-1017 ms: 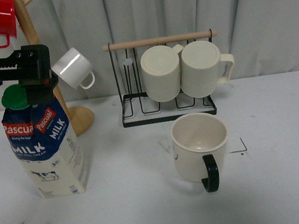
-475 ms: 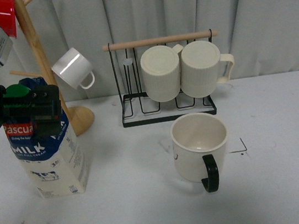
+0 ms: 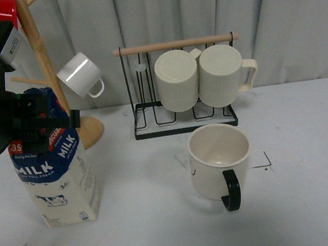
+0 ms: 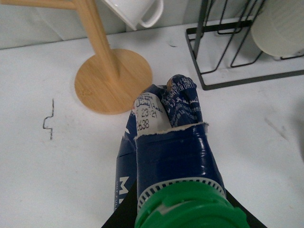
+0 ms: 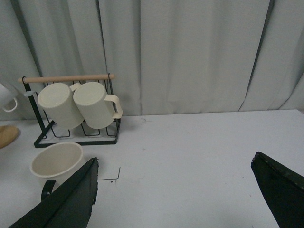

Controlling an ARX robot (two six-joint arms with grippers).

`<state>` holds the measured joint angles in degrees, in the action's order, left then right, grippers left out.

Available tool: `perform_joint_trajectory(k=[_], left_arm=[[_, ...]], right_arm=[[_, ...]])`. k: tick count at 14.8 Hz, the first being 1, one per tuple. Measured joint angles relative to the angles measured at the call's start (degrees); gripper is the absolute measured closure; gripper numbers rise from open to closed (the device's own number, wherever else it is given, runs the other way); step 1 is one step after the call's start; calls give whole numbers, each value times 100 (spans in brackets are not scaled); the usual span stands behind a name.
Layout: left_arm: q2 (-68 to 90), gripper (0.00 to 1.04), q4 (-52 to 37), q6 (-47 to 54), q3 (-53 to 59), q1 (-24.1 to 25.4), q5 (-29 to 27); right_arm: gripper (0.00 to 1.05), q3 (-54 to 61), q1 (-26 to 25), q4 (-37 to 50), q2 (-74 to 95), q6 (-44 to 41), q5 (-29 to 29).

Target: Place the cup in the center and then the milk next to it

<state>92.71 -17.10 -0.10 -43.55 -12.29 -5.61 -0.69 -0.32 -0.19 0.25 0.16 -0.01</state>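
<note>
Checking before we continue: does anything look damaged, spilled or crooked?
The tall blue-and-cream milk carton looks creased and ragged-edged at its blue top, behind the green cap. Nothing spilled; the cream black-handled mug stands upright.

The milk point(image 3: 63, 186) shows white "MILK" on both blue faces; its top fold point(image 4: 148, 113) is stamped "638".

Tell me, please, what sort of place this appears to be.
Probably a staged lab tabletop, not a real kitchen: a plain white table with pen marks, a grey curtain backdrop, and mugs on a wire rack.
</note>
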Motion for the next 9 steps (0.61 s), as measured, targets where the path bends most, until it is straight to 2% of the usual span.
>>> perform_joint_trajectory(k=[3, 5, 9], left_arm=[[-337, 85, 271, -76, -136, -533, -109], [-358, 85, 205, -76, -435, -1036, -411], [433, 85, 46, -254, -662, -1565, -645]], right_arm=[[6, 0, 0, 0, 0, -2, 2], [6, 0, 0, 0, 0, 0, 0], [6, 0, 0, 0, 0, -2, 0]])
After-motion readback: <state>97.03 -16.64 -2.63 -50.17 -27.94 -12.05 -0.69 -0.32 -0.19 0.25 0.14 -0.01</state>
